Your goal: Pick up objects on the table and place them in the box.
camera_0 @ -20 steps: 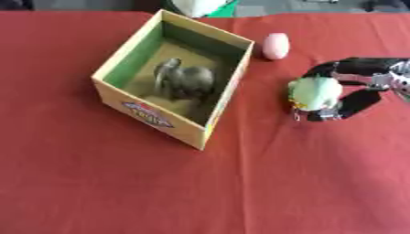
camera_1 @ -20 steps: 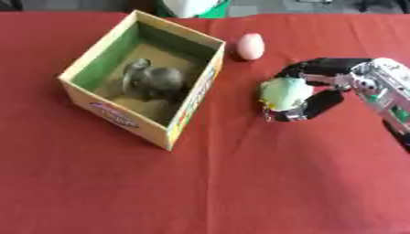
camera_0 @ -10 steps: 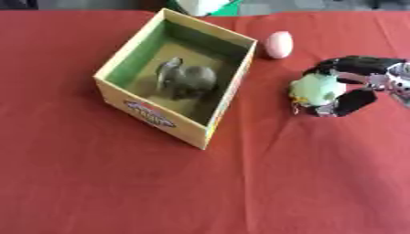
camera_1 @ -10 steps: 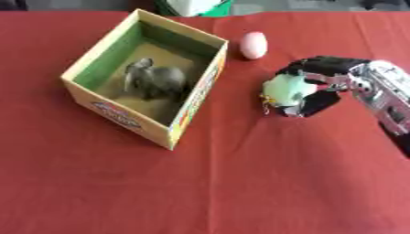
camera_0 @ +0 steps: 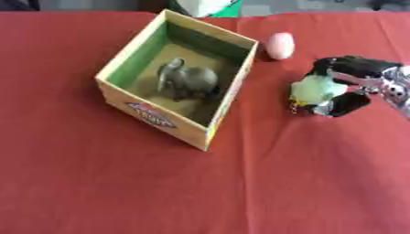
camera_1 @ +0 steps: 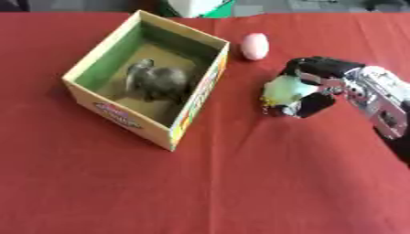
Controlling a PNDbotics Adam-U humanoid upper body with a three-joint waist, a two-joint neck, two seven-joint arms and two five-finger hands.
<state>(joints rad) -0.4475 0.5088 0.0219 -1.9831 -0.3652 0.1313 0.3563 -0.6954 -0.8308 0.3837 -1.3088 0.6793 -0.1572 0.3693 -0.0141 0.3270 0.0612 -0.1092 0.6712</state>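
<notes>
Right now the robot's black right hand (camera_1: 316, 87) reaches in from the right, its fingers curled around a pale green, rounded soft object (camera_1: 285, 90) just above the red tablecloth (camera_1: 240, 183), to the right of the open yellow cardboard box (camera_1: 192, 107). Inside the box lies a grey-brown plush animal (camera_1: 158, 82). A pink egg-shaped object (camera_1: 255, 46) rests on the cloth beyond the hand, near the box's far corner.

A matt red cloth (camera_0: 96, 183) covers the table. The box (camera_1: 188, 119) looks like printed cardboard, yellow outside and plain green within. The right hand (camera_1: 320, 84) is black plastic with silvery metal at the wrist. The pink egg-shaped thing (camera_1: 255, 45) looks smooth.
</notes>
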